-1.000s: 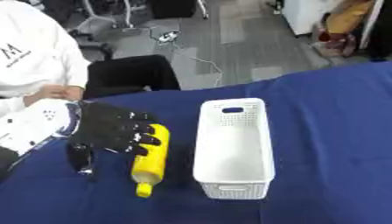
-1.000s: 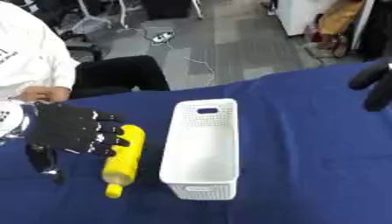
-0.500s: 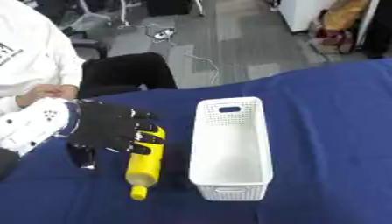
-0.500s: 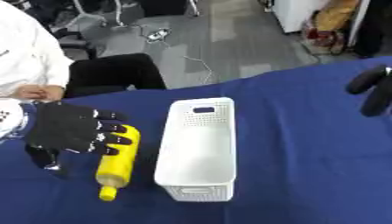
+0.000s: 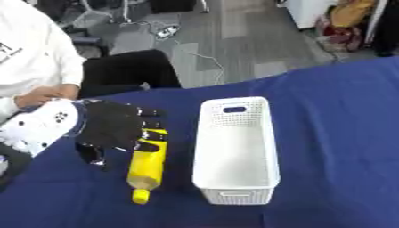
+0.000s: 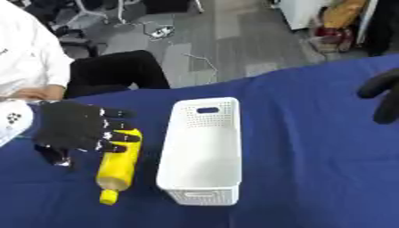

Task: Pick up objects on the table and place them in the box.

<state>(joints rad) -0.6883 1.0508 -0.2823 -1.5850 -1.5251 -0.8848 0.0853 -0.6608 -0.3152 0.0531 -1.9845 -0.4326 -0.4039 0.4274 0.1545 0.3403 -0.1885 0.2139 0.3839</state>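
A yellow bottle lies on the blue table, its cap end toward the front edge. My left hand, in black, is spread open over the bottle's far end, fingers pointing right and touching its top, thumb hanging down on the left. Just right of the bottle stands a long white perforated box, with nothing inside. My right hand shows only as a dark shape at the right edge of the right eye view, well away from the box.
The blue cloth covers the whole table. A person in a white top sits at the far left edge, hands resting near my white left forearm. Grey floor with cables lies beyond the table.
The view has shifted slightly. My left hand stays spread over the bottle's far end; bottle and box keep their places.
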